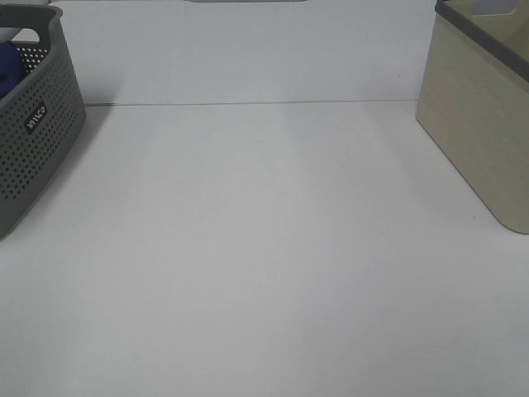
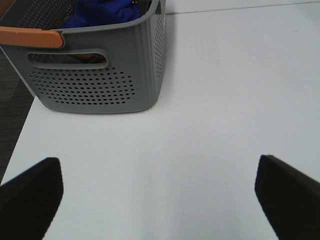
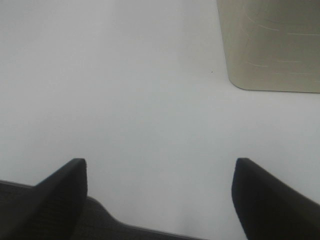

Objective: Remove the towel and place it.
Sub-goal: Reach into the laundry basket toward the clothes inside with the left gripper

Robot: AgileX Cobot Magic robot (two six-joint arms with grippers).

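The royal-blue towel (image 2: 102, 12) lies bunched inside a grey perforated basket (image 2: 95, 87); in the exterior high view only a small blue patch of the towel (image 1: 7, 66) shows over the rim of that basket (image 1: 37, 141) at the far left. My left gripper (image 2: 157, 192) is open over the white table, short of the basket, with nothing between its black fingers (image 2: 30, 192). My right gripper (image 3: 159, 187) is open too, empty, near the table's front edge, its fingers (image 3: 267, 195) apart. Neither arm shows in the exterior high view.
A beige bin (image 1: 483, 124) with a dark rim stands at the far right, also in the right wrist view as a beige bin (image 3: 272, 47). An orange handle (image 2: 30, 36) lies on the grey basket's rim. Dark carpet (image 2: 12, 105) lies beyond the white table (image 1: 264, 248) edge.
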